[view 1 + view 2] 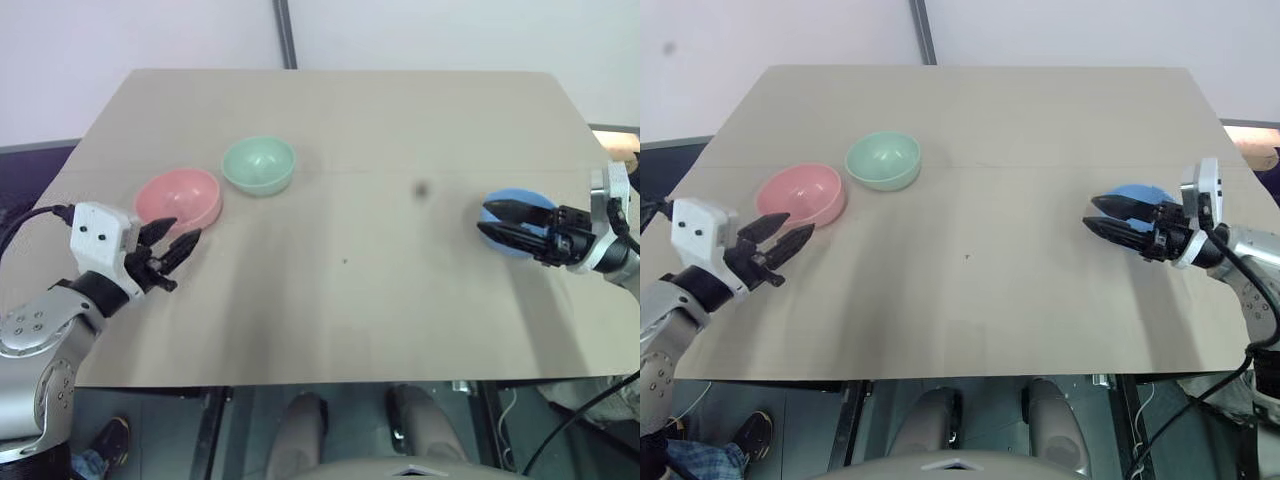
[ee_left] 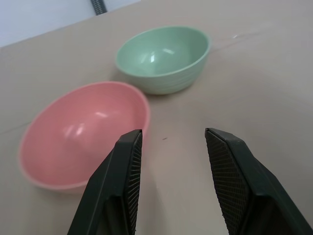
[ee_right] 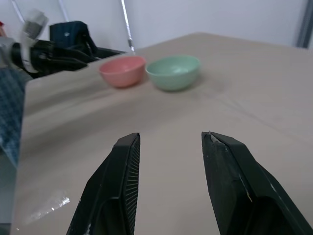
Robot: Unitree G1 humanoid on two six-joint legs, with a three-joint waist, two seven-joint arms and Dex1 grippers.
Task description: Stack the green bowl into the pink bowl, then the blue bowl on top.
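Both claws (image 1: 178,245) (image 1: 1110,215) parted, gripping nothing.

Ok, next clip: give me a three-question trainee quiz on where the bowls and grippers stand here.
1. True or false: the green bowl already sits inside the pink bowl.
2. Which bowl lies nearest the left gripper? A) green B) pink C) blue
3. Fill in: the right gripper is empty and hangs in front of the ____ bowl.

Key: 1. False; they stand side by side on the table. 2. B. 3. blue; both grippers are open and hold nothing.
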